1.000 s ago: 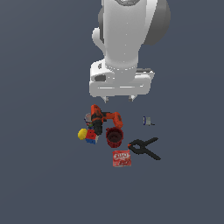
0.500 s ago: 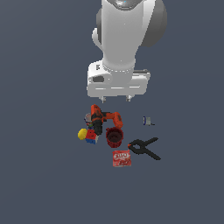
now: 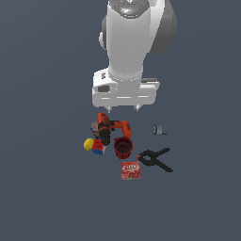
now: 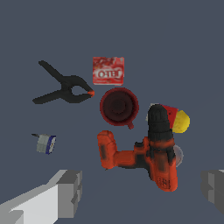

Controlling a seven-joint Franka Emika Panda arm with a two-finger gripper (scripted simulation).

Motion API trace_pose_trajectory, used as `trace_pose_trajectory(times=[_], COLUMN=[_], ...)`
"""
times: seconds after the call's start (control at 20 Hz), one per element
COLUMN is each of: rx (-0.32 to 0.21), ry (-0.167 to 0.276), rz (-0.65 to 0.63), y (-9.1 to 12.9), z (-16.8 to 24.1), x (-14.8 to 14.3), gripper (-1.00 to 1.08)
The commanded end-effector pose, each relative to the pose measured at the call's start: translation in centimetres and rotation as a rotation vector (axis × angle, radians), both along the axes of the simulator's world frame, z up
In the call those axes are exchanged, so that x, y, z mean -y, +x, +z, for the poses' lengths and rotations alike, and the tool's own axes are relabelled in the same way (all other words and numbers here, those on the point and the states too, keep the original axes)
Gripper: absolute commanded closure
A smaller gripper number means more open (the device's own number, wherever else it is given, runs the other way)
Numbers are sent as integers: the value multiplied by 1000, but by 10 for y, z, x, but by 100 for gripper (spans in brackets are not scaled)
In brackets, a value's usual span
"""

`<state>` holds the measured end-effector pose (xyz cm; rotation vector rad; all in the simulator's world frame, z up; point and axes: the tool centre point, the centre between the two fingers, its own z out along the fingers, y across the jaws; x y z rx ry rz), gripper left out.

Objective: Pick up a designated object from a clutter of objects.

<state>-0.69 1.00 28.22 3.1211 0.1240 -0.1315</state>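
The designated cube (image 3: 98, 148), with red and blue faces, lies at the clutter's edge toward the exterior view's left, touching the yellow lemon (image 3: 88, 144). In the wrist view only a red corner of the cube (image 4: 170, 112) shows behind the drill, beside the lemon (image 4: 182, 122). My gripper (image 3: 122, 109) hangs open and empty above the clutter, over the orange-black drill (image 3: 111, 127). In the wrist view the gripper (image 4: 142, 187) shows both fingers (image 4: 68, 192) wide apart.
The drill (image 4: 151, 151) lies between the cube and a dark red cup (image 3: 123, 147) (image 4: 118, 106). A red box (image 3: 131, 170) (image 4: 108, 70), a black clamp (image 3: 156, 159) (image 4: 65, 88) and a small grey-blue item (image 3: 159, 130) (image 4: 46, 143) lie around. A small can (image 3: 95, 126) sits behind the drill.
The hand has shifted slightly toward the exterior view's left above the clutter. The objects have not moved.
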Motion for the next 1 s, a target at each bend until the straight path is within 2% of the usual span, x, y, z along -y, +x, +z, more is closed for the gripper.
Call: trace_pose_trajectory(times=[0.0, 0.4, 0.95], rx=[2, 22, 64], ry=[3, 15, 18], rz=[-10, -70, -201], y=[3, 18, 30], z=[-8, -54, -150], x=[4, 29, 88], gripper=[-92, -92, -92])
